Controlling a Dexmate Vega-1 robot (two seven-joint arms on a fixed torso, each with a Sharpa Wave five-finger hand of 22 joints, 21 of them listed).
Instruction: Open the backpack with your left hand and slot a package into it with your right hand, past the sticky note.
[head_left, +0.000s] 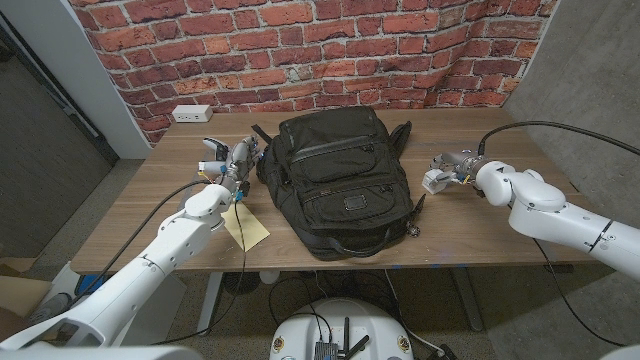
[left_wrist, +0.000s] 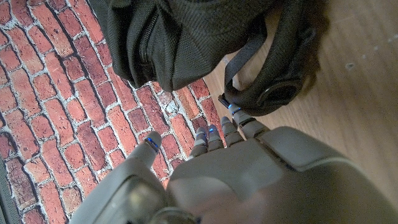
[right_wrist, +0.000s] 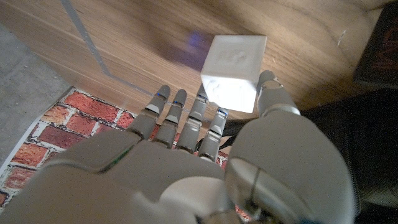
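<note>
The black backpack (head_left: 335, 180) lies flat in the middle of the table, its zipper closed. My left hand (head_left: 228, 165) stands just off the bag's far left corner with its fingers apart and nothing in them. In the left wrist view its fingertips (left_wrist: 231, 124) reach close to a black strap loop (left_wrist: 273, 93) of the backpack (left_wrist: 180, 37). A yellow sticky note (head_left: 246, 228) lies on the table left of the bag, beside my left forearm. My right hand (head_left: 455, 170) hovers right of the bag and pinches a small white package (head_left: 435, 180), a white box (right_wrist: 233, 74) held between thumb and fingers.
A white power strip (head_left: 190, 113) sits at the table's back left, against the brick wall. Black cables run along both arms. Bare wooden table (head_left: 480, 225) shows on the right and at the front of the bag.
</note>
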